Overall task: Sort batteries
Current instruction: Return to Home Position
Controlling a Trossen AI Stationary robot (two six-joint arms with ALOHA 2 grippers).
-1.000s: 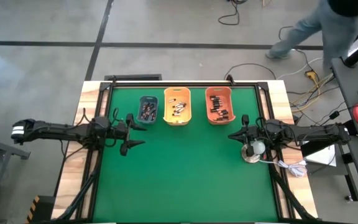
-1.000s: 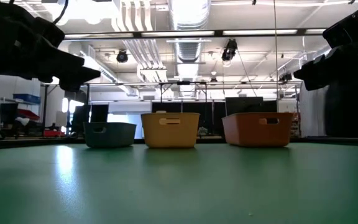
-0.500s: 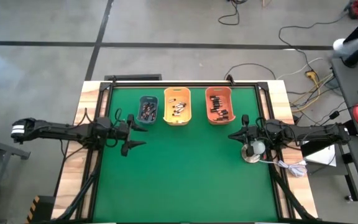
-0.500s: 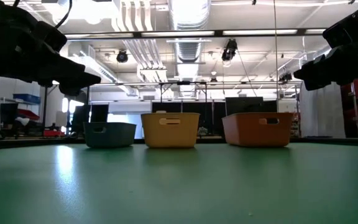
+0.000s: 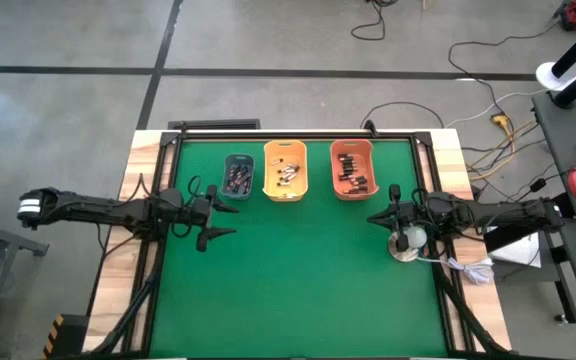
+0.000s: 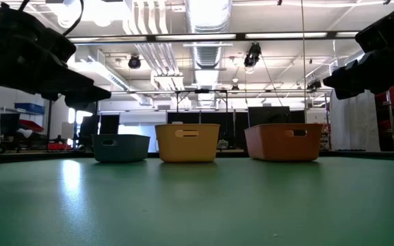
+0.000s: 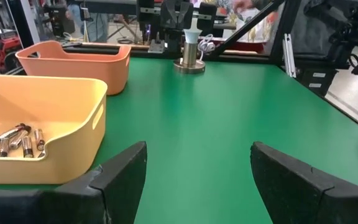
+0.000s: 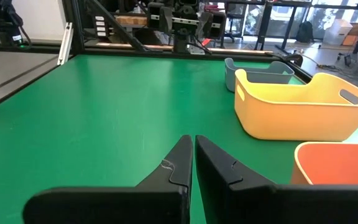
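Observation:
Three bins stand in a row at the table's far edge: a grey-blue bin [image 5: 238,177], a yellow bin [image 5: 286,170] and an orange bin [image 5: 353,170]. Batteries lie on the floor of each; the left wrist view shows several silvery ones [image 7: 20,140] in the yellow bin. My left gripper [image 5: 223,217] hovers open at the table's left, nearer than the grey-blue bin, with nothing between its fingers. My right gripper [image 5: 373,218] hovers shut at the table's right, nearer than the orange bin, and holds nothing.
A small round metal stand with a white top [image 5: 406,245] sits on the mat under the right arm. A black frame [image 5: 298,135] borders the green mat [image 5: 298,280]. Cables lie on the floor beyond the far right corner.
A person who stood on the floor beyond the table's far right corner has walked out of the high view. My left gripper has sunk slightly; the right one holds its place.

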